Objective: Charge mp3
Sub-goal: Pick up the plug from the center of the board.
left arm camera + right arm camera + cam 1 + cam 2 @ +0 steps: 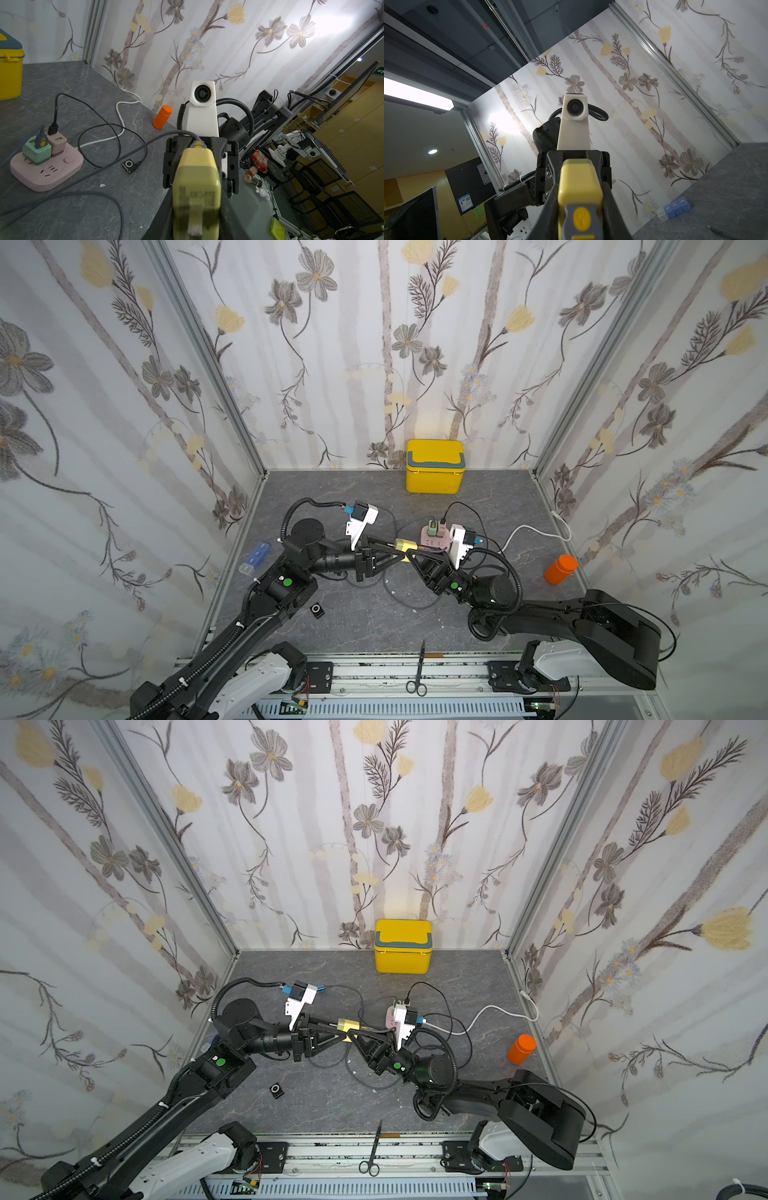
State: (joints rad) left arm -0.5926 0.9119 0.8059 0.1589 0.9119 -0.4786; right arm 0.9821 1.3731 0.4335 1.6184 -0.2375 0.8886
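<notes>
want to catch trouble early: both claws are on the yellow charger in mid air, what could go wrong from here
Left claw and right claw both grip the small yellow charger; uneven pulls could twist it loose.
Its grey cable lies beside the mp3 player; moving the charger might drag that along.
The pink power strip holds a green adapter and a beige adapter, so plugging in may be tight.
</notes>
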